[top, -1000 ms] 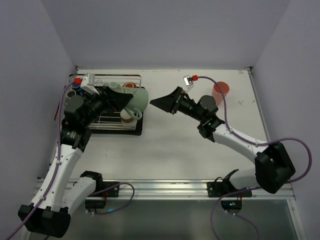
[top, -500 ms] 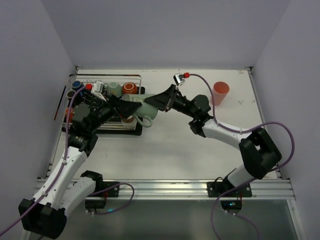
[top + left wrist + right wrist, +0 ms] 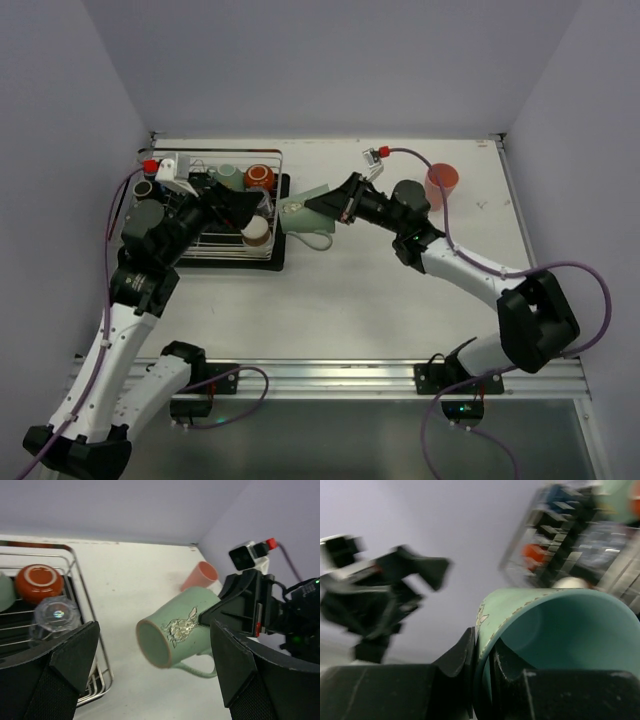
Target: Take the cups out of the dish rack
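Right hand [image 3: 325, 203] is pinching the green mug [image 3: 175, 630] by its rim, tipped sideways in the air just right of the rack [image 3: 277, 170]. Left hand [image 3: 243, 207] is spread wide over the rack.

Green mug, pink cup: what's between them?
Top view: the right gripper, shut on the green mug, and its wrist lie before the pink cup.
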`<state>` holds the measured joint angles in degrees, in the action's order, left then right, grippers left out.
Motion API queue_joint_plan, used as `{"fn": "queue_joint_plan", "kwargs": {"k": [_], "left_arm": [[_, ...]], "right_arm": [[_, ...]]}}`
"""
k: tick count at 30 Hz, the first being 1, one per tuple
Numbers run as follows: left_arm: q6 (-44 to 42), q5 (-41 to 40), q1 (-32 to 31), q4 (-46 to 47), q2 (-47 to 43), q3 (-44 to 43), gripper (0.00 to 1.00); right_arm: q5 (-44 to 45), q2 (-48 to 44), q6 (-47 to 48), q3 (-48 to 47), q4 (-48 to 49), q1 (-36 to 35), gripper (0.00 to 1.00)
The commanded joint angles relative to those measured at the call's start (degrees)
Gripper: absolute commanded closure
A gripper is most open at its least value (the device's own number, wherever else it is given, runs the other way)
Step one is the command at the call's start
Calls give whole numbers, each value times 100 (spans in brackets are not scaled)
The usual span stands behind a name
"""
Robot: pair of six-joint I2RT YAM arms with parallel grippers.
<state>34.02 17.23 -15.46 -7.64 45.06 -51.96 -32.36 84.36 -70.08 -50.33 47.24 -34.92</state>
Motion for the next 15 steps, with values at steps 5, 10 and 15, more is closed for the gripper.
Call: {"fn": "queue_joint_plan", "kwargs": {"k": [5, 10, 15], "left_arm": [[-1345, -1248, 17, -1284, -295, 230, 2], [-1653, -1687, 17, -1214, -445, 485, 2], [-1723, -1864, 17, -1029, -603, 766, 2]], "right_arm": [[2618, -518, 4769, -2321, -6166, 354, 100], [3788, 747, 6031, -3719, -7457, 617, 100], [4308, 1565, 6840, -4230, -7520, 767, 100]]}}
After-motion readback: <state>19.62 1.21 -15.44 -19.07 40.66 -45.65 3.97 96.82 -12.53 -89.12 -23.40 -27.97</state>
